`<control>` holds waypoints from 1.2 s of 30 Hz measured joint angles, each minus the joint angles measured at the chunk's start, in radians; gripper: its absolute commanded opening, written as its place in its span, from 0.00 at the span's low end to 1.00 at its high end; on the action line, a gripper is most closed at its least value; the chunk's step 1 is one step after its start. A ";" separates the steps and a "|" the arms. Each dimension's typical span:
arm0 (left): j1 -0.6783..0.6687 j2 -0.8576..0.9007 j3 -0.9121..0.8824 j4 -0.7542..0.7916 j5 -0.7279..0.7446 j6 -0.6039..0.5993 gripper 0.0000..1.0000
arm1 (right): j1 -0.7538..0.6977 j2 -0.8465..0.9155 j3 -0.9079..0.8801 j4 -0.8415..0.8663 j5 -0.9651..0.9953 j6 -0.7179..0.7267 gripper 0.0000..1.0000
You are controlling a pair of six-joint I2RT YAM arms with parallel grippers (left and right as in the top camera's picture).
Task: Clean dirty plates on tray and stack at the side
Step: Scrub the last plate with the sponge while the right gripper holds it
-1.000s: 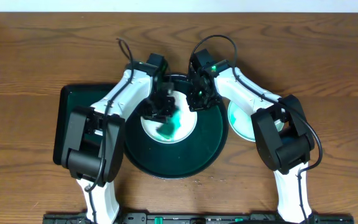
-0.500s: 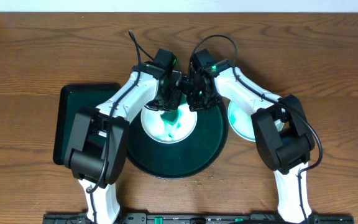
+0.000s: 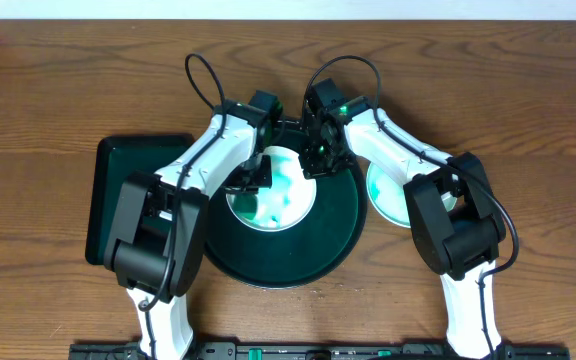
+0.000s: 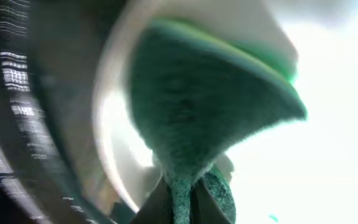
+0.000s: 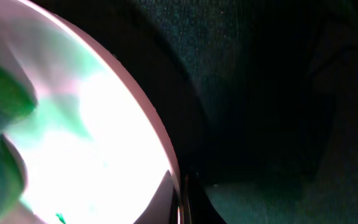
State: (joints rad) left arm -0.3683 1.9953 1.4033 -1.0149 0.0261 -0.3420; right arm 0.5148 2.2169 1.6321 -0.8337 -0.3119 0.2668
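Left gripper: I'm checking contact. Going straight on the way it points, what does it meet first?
Most likely the white plate on the tray, through the green sponge that the left gripper pinches; depth is unclear.

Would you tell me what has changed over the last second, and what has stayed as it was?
The left gripper, pinching the green sponge, swept from the middle of the plate to its far edge, then back toward its left side. The right gripper stayed at the plate's far right rim; the plate, the round tray, the second plate beside it and the rectangular tray did not move.
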 measured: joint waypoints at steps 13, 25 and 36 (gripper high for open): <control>0.010 0.000 -0.002 0.163 0.395 0.259 0.07 | 0.000 0.000 0.000 -0.003 0.000 0.000 0.01; -0.002 0.000 -0.001 0.173 -0.053 0.046 0.07 | 0.000 0.000 0.000 -0.006 -0.006 0.000 0.01; 0.055 0.000 0.145 -0.088 -0.227 0.006 0.07 | 0.000 0.000 0.000 -0.010 -0.006 0.000 0.01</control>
State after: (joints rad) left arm -0.3138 1.9953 1.5482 -1.1027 -0.2012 -0.3359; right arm 0.5148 2.2169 1.6318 -0.8433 -0.3183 0.2672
